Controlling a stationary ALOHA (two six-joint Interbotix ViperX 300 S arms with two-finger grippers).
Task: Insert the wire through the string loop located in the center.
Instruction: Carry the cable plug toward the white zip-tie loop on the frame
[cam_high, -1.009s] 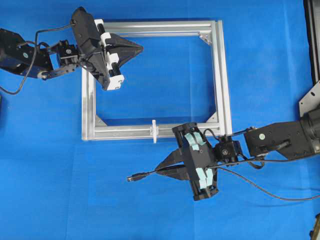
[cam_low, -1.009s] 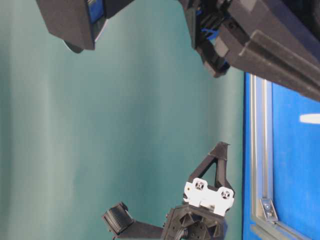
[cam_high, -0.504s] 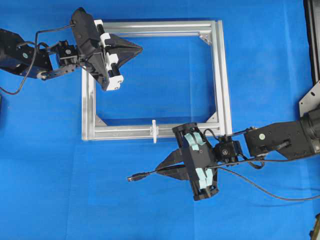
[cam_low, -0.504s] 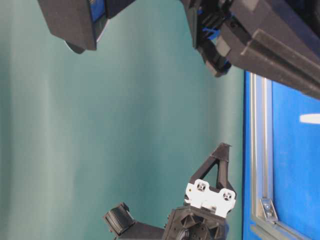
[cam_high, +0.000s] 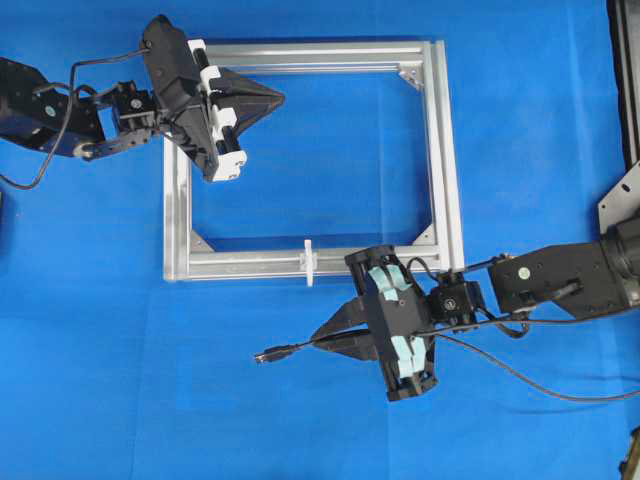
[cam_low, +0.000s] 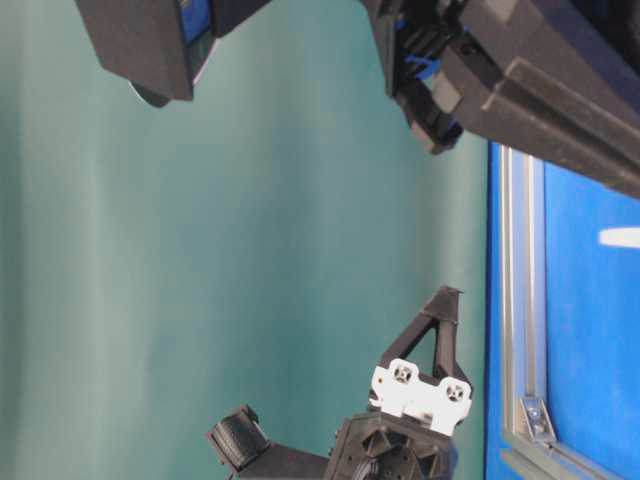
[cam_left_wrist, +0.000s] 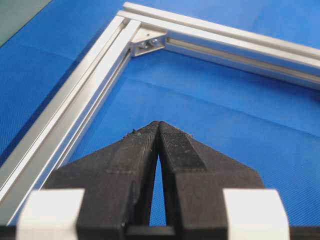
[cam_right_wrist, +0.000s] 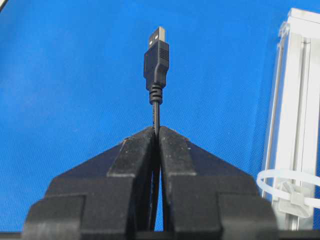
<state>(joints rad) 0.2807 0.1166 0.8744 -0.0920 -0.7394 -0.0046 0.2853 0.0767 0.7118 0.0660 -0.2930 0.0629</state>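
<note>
Overhead, a blue cloth covers the table (cam_high: 100, 350), and a silver frame (cam_high: 440, 150) lies flat on it. The string loop (cam_high: 309, 262) stands on the frame's near bar. The right end effector (cam_high: 322, 336) is clamped on the wire (cam_high: 285, 351) just below that bar, plug pointing left, apart from the loop. The left end effector (cam_high: 278, 97) hovers over the frame's upper left corner, fingers together.

At table level, a teal backdrop fills the room behind; the left end effector (cam_low: 446, 293) shows low.

The left wrist view shows fingertips (cam_left_wrist: 145, 137) pressed together, empty.

The right wrist view shows the wire (cam_right_wrist: 156, 55) pinched, the loop (cam_right_wrist: 292, 187) at lower right.

Nothing has visibly shifted since the earlier frames.
</note>
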